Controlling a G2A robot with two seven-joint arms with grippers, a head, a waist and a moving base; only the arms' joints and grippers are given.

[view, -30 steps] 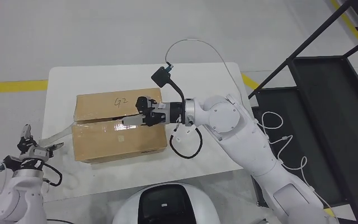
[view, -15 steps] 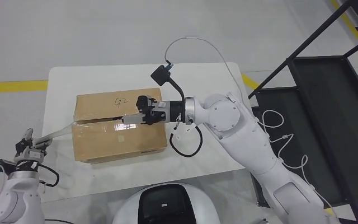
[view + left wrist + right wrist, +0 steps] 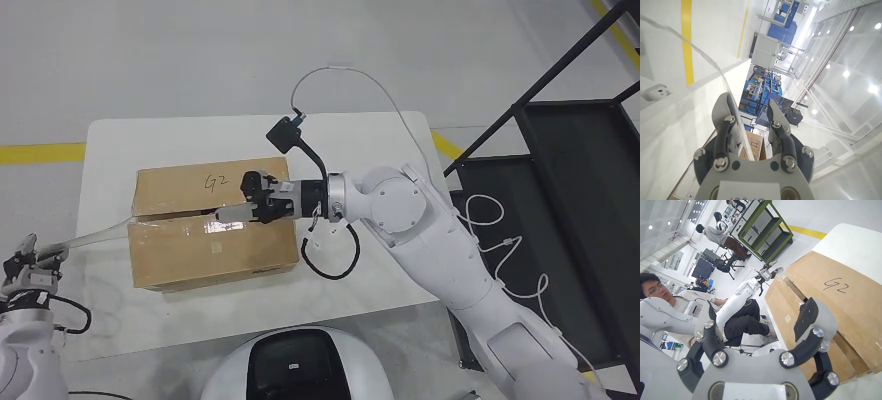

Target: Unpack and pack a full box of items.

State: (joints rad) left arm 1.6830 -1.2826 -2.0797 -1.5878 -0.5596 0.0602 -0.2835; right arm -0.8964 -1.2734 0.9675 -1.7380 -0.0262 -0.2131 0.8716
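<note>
Left gripper (image 3: pixel 25 265), top view: off left edge of table (image 3: pixel 360 150), drawn farther from box (image 3: pixel 215 250) than a second ago. Tape (image 3: pixel 95 235) strip longer now, stretched from seam out to it. Right gripper (image 3: pixel 248 205) unmoved on box top by seam.

Left wrist view: fingers (image 3: pixel 721 109) apart, tape clinging to one of them, not pinched.

Right wrist view: jaws spread, back of one finger against lid, pinning box down.

Judgement: seal partly peeled; flaps still closed, unpacking not begun.
</note>
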